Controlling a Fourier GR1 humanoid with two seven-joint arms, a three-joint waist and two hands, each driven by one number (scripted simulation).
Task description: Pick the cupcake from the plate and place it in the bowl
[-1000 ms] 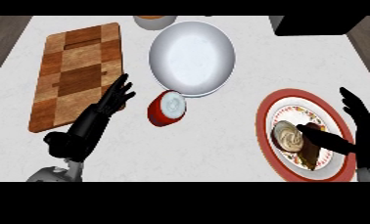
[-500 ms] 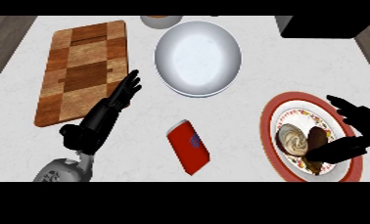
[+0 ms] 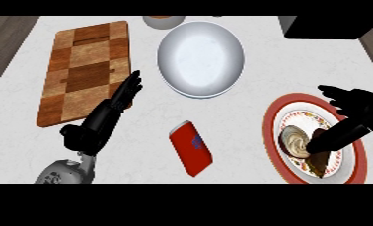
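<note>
At far left, a wooden cutting board [image 3: 87, 72] of checkered light and dark blocks lies flat on the white speckled surface [image 3: 270, 77]. The left robot hand [image 3: 120, 96] shows beside the board's lower right corner, its fingers straight and together, their tips overlapping the board's edge; it holds nothing. Its grey forearm [image 3: 65, 173] enters from the lower left.

Toward the middle, a red can [image 3: 191, 148] lies on its side on the surface, well apart from both hands. Above it stands the bowl [image 3: 200, 58], white and round, with nothing visible inside. At the bowl's upper left, a small container [image 3: 164, 20] is cut by the view's upper limit.

At right, the plate [image 3: 275, 136], white with a red rim and a patterned inner band, carries the cupcake [image 3: 295, 141], pale on top with a dark brown base, lying toward the plate's middle. The right robot hand [image 3: 350, 106] is over the plate's right side, spread wide: the fingers reach up and left above the plate, while the thumb [image 3: 335, 138] points down and left, its tip at the cupcake's right side. Whether it touches cannot be told. A dark block [image 3: 328, 26] occupies the upper right corner.
</note>
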